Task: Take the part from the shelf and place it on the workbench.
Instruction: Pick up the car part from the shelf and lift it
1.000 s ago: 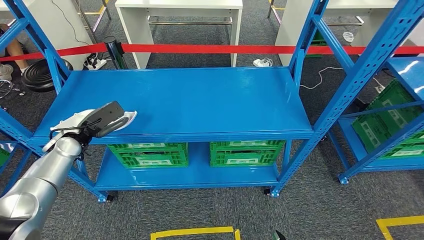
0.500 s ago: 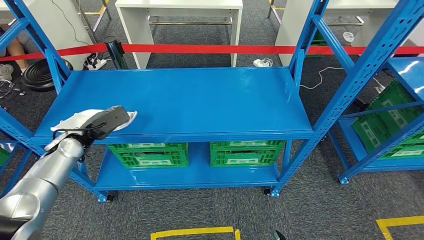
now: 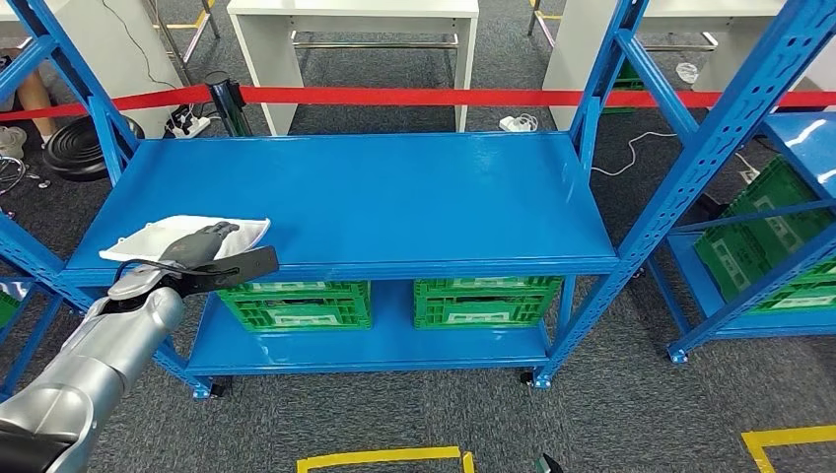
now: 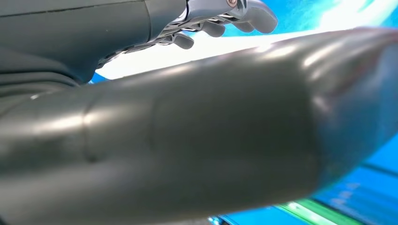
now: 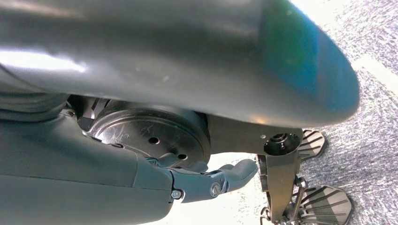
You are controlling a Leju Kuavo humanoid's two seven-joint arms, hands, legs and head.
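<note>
- The part (image 3: 182,235) lies flat on the shelf top (image 3: 394,197), at its near left corner.
- The left hand (image 3: 207,254) sits at that near edge — fingers over the part's near side, wrist camera mount out past the edge.
- Two crates (image 3: 296,304) stand side by side on the lower shelf, beneath the top.
- A tape barrier (image 3: 414,97) runs across behind the shelf — a table (image 3: 355,30) stands farther back.
- Another rack (image 3: 749,197) stands to the right.

The silver left arm is extended forward at the near left, its left hand (image 3: 212,251) spread open.
</note>
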